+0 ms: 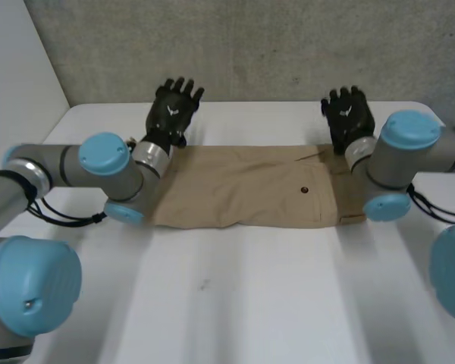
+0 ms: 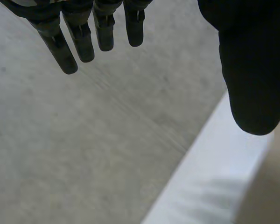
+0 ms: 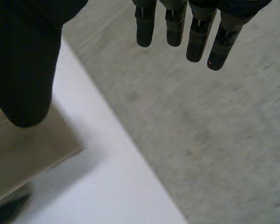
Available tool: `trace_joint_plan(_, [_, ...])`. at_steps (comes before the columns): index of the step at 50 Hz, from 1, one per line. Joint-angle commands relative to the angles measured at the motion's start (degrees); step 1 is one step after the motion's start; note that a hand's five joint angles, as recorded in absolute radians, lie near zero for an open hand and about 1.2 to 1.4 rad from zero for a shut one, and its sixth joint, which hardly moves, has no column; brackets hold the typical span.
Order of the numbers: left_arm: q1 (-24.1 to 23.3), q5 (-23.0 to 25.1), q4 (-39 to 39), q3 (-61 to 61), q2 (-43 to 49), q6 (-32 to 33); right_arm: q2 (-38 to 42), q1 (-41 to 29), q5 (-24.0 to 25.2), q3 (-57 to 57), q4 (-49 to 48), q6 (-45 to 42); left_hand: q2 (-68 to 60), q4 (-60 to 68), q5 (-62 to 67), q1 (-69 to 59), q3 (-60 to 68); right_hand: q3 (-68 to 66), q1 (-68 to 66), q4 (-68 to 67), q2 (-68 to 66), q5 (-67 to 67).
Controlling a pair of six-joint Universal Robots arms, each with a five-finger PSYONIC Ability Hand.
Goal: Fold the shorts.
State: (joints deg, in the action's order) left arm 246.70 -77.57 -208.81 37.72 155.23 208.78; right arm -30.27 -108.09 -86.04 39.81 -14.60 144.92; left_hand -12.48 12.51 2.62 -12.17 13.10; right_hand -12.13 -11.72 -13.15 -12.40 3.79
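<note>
A: Is it bright here?

B: Yes. The light is soft and even. The white table [image 1: 250, 303] on the camera side of the shorts [image 1: 250, 186] looks bright, with soft grey shadows across it.

A: Where does the light come from?

B: From above, it seems. The blue caps [image 1: 105, 154] beside the shorts are lighter on top.

A: Any shadows by the shorts?

B: A thin dark line runs under their edge nearest the camera. In the right wrist view a soft grey shadow lies on the table just beside the shorts' corner.

A: And the wall [image 1: 288, 45] behind the shorts?

B: Grey and evenly lit.

A: What is hardest to see?

B: The left hand [image 1: 174, 110] and the right hand [image 1: 349, 114], just past the shorts. They are so black that little detail shows.
</note>
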Motion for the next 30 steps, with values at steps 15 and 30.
trace_joint_plan(15, [0.0,-3.4,8.3,32.3,-30.2,-10.4,-31.9,2.4,4.2,28.9,14.7,11.8,-1.6,1.6,1.5,-1.9,1.0,1.4,1.0,2.4,1.7,-3.0])
trace_joint_plan(30, [0.4,-5.0,22.1,33.1,-24.9,-11.9,-31.0,6.7,5.9,41.6,14.3,13.8,-4.0,3.9,3.8,-4.3,3.3,-18.0,-18.4,-16.9,-17.7,16.3])
